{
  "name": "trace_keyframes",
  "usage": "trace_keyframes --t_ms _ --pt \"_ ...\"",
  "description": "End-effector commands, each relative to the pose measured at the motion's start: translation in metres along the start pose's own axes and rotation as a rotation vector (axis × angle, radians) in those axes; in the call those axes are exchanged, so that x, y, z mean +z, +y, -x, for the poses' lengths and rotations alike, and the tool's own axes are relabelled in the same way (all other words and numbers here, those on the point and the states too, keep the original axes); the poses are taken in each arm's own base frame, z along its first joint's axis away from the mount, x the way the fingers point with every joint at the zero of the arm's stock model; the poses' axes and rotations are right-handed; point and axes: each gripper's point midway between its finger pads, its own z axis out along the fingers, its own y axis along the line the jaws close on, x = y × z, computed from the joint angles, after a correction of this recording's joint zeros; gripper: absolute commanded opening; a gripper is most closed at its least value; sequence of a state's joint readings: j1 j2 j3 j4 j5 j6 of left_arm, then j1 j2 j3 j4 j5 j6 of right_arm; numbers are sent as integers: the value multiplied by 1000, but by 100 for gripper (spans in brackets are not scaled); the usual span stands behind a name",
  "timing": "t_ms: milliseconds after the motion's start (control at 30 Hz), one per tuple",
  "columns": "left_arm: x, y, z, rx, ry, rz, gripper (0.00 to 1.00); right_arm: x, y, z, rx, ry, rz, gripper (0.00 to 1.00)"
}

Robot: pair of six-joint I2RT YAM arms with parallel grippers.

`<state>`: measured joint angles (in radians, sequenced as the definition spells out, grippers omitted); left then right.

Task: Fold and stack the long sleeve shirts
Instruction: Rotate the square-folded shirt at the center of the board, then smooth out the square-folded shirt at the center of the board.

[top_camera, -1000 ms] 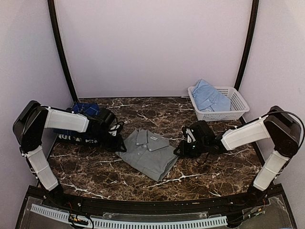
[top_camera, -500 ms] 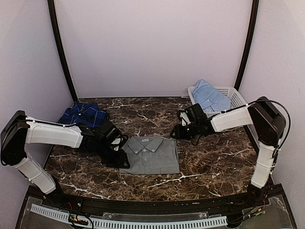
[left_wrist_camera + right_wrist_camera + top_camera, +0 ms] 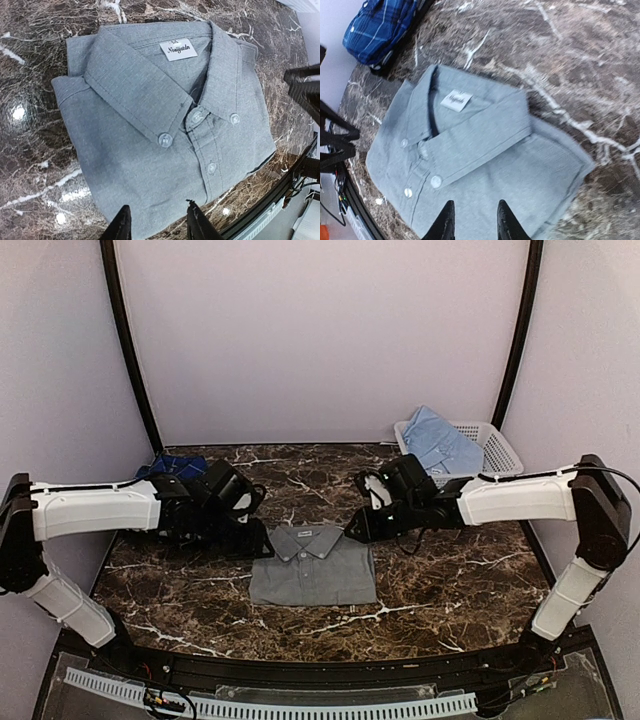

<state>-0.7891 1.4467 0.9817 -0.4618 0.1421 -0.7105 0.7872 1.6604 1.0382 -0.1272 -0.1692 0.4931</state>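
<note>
Folded plain grey collared shirt (image 3: 312,565) lies on dark marble table (image 3: 450,590). Left gripper (image 3: 159,225) at its 10 o'clock, right gripper (image 3: 474,222) at 1 o'clock; both spread, seemingly touching nothing.

Brown marble tabletop (image 3: 450,590), pale lilac walls (image 3: 320,340)

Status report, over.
Left gripper open, right gripper open, both by folded plain grey button-up shirt. Light blue shirt in white lattice basket. Nothing blocking.
</note>
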Motion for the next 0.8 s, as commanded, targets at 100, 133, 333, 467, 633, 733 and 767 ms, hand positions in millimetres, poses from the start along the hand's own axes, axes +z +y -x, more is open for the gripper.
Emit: trace_keyframes --t_ms 100,133,333,467,633,733,767 --pt "33 -11 15 38 22 -23 31 19 9 -60 96 105 47 24" --pt "36 -12 15 35 29 -29 30 20 4 -68 120 114 41 23" --pt "58 28 1 -55 68 11 29 19 -19 -124 213 177 37 20" --pt "67 55 -5 -131 85 -2 28 15 -28 -137 220 188 12 20" --pt "67 55 -5 -111 97 -9 28 5 -26 -119 185 157 -30 21" --pt "52 50 1 -101 68 -13 28 -7 -21 -98 161 118 -55 21" --pt "47 49 4 -94 52 -9 28 -11 -18 -90 153 104 -58 21"
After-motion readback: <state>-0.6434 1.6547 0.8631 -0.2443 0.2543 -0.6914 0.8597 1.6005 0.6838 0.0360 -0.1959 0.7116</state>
